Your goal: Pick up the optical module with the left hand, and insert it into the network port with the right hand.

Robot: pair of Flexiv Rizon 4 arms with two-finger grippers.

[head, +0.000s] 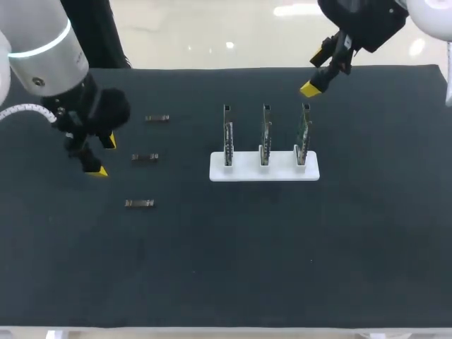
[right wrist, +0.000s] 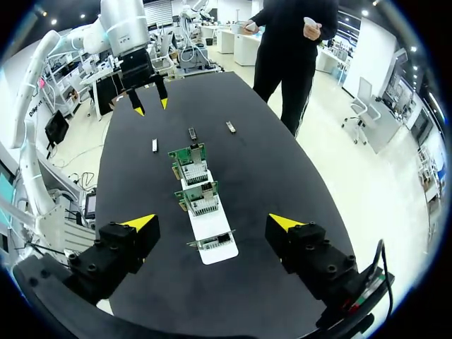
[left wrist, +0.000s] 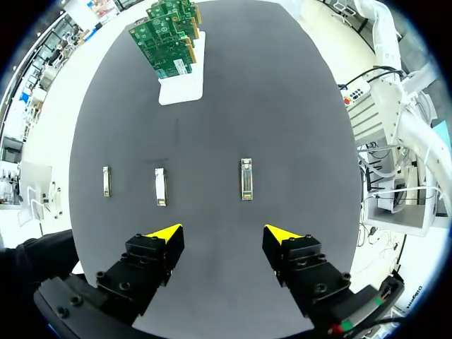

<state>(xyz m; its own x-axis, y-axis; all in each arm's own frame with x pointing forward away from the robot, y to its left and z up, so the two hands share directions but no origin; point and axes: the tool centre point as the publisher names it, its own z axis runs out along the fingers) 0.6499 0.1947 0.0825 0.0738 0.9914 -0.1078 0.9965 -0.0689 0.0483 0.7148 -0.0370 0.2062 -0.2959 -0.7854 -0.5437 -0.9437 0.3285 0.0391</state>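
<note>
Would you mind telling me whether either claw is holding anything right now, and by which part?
Nothing is held: the left claw and the right claw are both open and empty; the three optical modules lie on the table.

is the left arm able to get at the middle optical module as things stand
Probably yes: the left gripper is open and close beside the middle optical module, with only bare table between them and nothing lying over it.
</note>
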